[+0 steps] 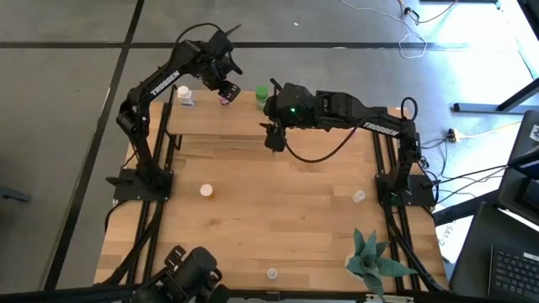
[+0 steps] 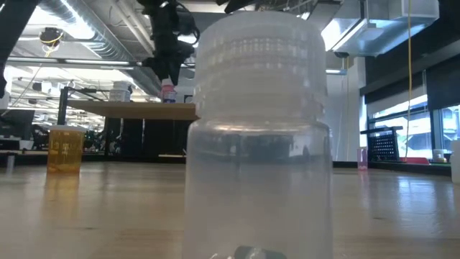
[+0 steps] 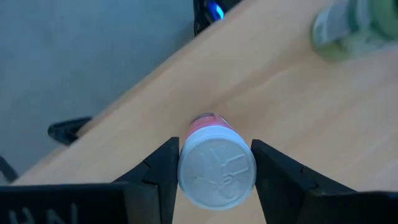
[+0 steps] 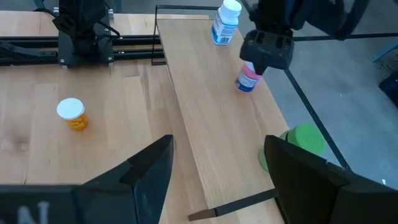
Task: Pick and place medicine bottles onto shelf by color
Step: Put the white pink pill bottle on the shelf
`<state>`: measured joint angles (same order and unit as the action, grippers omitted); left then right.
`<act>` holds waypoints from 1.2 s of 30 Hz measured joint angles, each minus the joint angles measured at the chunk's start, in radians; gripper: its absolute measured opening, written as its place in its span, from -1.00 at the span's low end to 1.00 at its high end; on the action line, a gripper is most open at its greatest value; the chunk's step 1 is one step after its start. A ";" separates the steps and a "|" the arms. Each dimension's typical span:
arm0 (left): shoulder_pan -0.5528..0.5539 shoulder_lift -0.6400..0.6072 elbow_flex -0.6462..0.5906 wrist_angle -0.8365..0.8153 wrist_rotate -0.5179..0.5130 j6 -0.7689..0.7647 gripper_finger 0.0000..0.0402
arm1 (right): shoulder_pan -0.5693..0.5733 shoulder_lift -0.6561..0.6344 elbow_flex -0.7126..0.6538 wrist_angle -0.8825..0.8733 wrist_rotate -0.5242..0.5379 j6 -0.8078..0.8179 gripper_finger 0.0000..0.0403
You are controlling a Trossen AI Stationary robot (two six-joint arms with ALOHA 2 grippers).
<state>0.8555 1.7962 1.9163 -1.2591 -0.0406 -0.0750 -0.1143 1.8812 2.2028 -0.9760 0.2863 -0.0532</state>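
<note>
A clear bottle [image 2: 259, 129] stands nearest on the worktop [image 1: 278, 210], an orange bottle [image 1: 206, 191] farther in. Above the shelf [image 4: 211, 118], the right hand [image 1: 274, 139] hovers, fingers wide, holding nothing. At the far edge, the left hand [image 3: 216, 171] grips the pink bottle [image 3: 214, 165] upright, between a white bottle [image 4: 225, 22] and the green bottle [image 4: 298, 146].
</note>
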 joint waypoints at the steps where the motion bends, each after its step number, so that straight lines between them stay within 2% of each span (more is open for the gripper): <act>1: 0.000 0.000 0.000 0.011 0.000 0.000 -0.22 | 0.000 0.000 0.000 0.000 0.000 0.000 0.25; 36: 0.006 0.000 0.000 -0.042 0.002 0.006 -0.22 | 0.000 0.001 0.000 0.000 -0.001 -0.004 0.25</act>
<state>0.8619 1.7966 1.9163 -1.3016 -0.0391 -0.0689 -0.1146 1.8820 2.2028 -0.9764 0.2855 -0.0574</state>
